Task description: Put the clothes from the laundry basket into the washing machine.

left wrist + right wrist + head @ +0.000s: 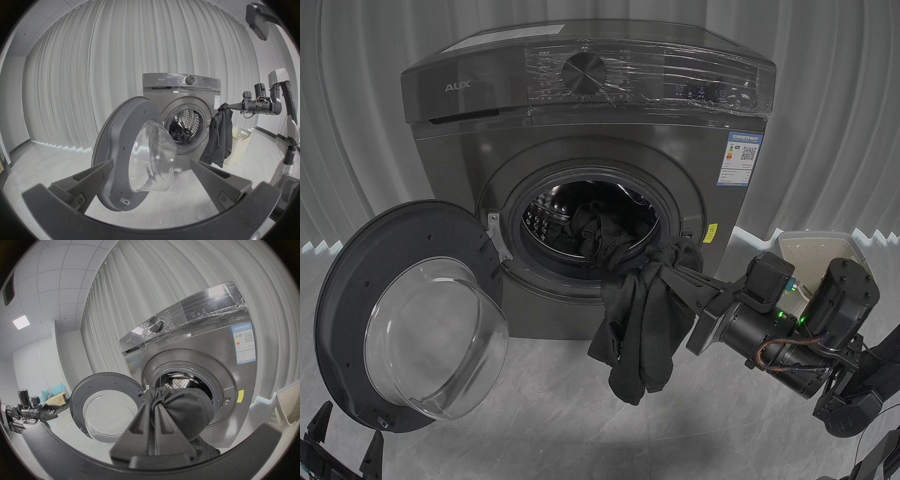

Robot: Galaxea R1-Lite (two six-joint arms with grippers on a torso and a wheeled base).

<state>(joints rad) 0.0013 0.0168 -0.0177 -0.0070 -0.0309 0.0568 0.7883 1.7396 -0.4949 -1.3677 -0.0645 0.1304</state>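
Left claw [351,422]: low at the robot's left, fingers spread wide, released, holding nothing, just in front of the door's lower edge.

Door [400,312]: swung fully open to the left, its clear bowl facing outward and the drum mouth unobstructed.

Right claw [675,275]: clenched on the bunched top of a black garment [640,325], level with the lower right rim of the opening. The garment hangs in long folds outside the machine, clear of the floor [550,387]. Whether it touches the front panel cannot be told.

Drum [550,212]: holds a heap of dark clothes [600,234] on its bottom, toward the front.

Washing machine [581,144]: grey front-loader with film over its control panel.

Laundry basket [819,250]: pale, on the floor just beside the machine's right side, behind the right arm. The arm hides most of its interior, so its contents cannot be told.

Curtain [831,125]: pleated and pale, behind the machine.
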